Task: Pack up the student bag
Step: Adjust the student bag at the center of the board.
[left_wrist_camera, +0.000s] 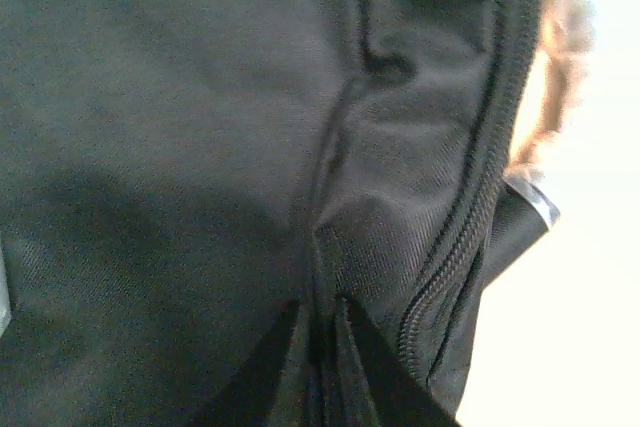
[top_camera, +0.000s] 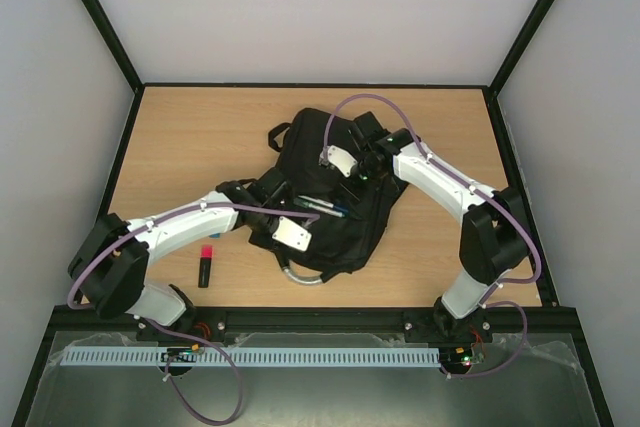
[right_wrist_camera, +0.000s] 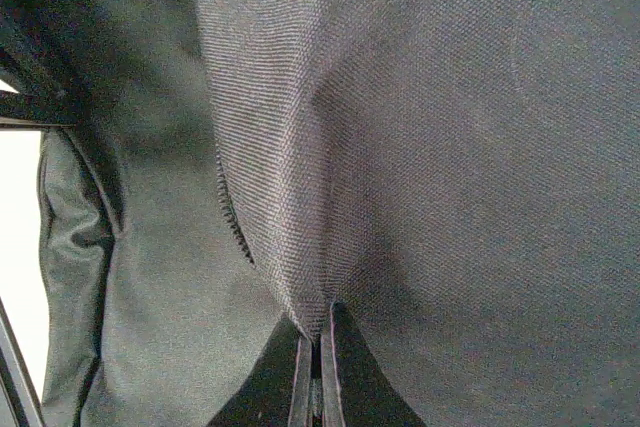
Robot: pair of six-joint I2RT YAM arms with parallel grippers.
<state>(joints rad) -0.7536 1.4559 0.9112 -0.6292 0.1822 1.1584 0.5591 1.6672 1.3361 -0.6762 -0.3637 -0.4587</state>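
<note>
The student bag (top_camera: 345,232) lies flat at the centre of the desk (top_camera: 200,137), with its silver-grey handle loop (top_camera: 300,277) toward the lower edge of the frame. The left end effector (left_wrist_camera: 318,312) meets the bag's left side; its jaws stand narrow, nearly together, with a crease of black fabric running up from between them beside a zip line (left_wrist_camera: 470,197). The right end effector (right_wrist_camera: 318,322) sits on the bag's upper part with jaws fully closed, pinching a raised fold of the fabric. A red-and-black marker (top_camera: 205,267) lies on the desk at lower left, apart from the bag.
</note>
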